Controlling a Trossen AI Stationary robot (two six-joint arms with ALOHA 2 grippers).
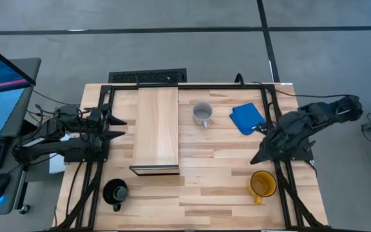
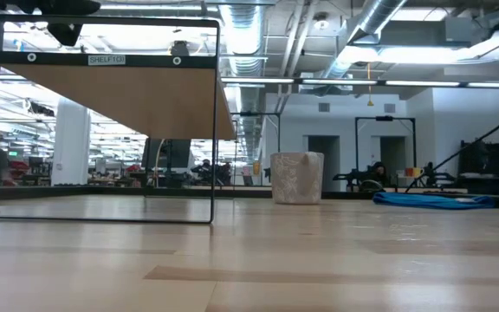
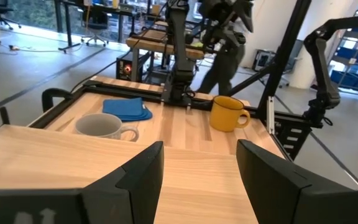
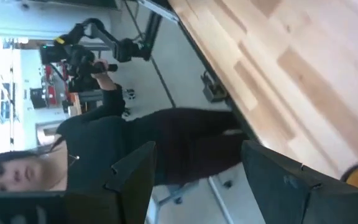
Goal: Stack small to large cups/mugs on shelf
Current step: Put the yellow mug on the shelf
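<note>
The pale wood shelf [image 1: 157,127] stands raised on a dark frame at mid-left of the table [image 1: 224,187]; it also shows in the low view [image 2: 119,97]. The white-grey mug [image 1: 202,114] stands upright right of the shelf. The yellow mug [image 1: 262,184] stands near the front right, and the black mug [image 1: 115,192] near the front left. My left gripper [image 1: 119,127] is open and empty at the shelf's left edge. My right gripper [image 1: 257,157] is open and empty well above the yellow mug, tilted toward the table's near edge.
A flat blue cloth [image 1: 247,118] lies right of the white-grey mug. The dark frame rails [image 1: 275,116] run along the table's sides. A person [image 4: 104,143] stands beyond the table's edge in the right wrist view. A monitor [image 1: 2,77] stands off the table's left.
</note>
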